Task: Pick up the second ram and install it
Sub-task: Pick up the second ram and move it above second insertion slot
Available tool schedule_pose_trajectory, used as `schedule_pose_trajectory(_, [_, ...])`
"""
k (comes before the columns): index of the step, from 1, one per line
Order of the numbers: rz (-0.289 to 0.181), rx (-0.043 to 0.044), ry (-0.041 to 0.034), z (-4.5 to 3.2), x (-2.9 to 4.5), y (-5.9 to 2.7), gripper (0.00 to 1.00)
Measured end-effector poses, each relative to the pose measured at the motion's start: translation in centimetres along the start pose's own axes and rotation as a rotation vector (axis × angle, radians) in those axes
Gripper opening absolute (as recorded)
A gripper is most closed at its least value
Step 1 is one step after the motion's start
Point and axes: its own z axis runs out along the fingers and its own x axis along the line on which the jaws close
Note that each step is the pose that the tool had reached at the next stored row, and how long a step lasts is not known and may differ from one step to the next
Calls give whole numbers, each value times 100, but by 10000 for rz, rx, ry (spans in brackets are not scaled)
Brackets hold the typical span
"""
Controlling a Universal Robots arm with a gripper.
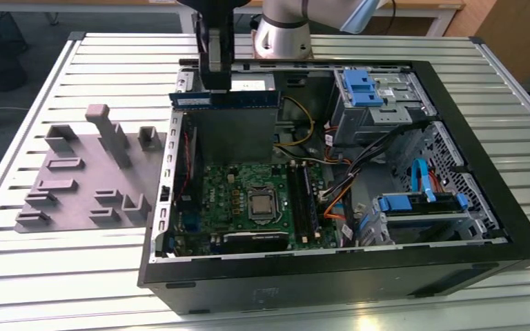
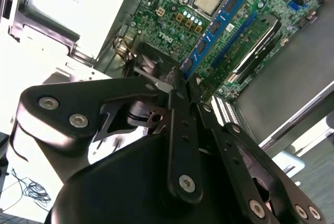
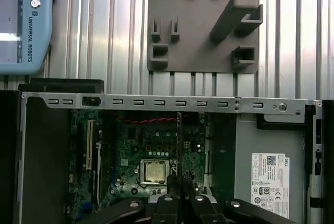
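Gripper (image 1: 214, 88) is clamped on the second ram (image 1: 223, 100), which hangs level in the upper centre of the exterior view, over the open case (image 1: 339, 279). I'd keep it square to the black slots (image 1: 303, 200) beside the processor. Inside the case sit the green motherboard (image 1: 237, 193), grey power supply (image 1: 232, 134) and blue-tabbed drive cages (image 1: 375, 95).

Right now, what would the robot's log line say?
gripper: shut on slim dark-blue ram stick | place: above open black computer case | installed: not yet
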Motion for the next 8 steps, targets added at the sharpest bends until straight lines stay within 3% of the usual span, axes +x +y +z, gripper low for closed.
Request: schedule_pose_trajectory(8, [0, 0, 0, -2, 1, -109, 14])
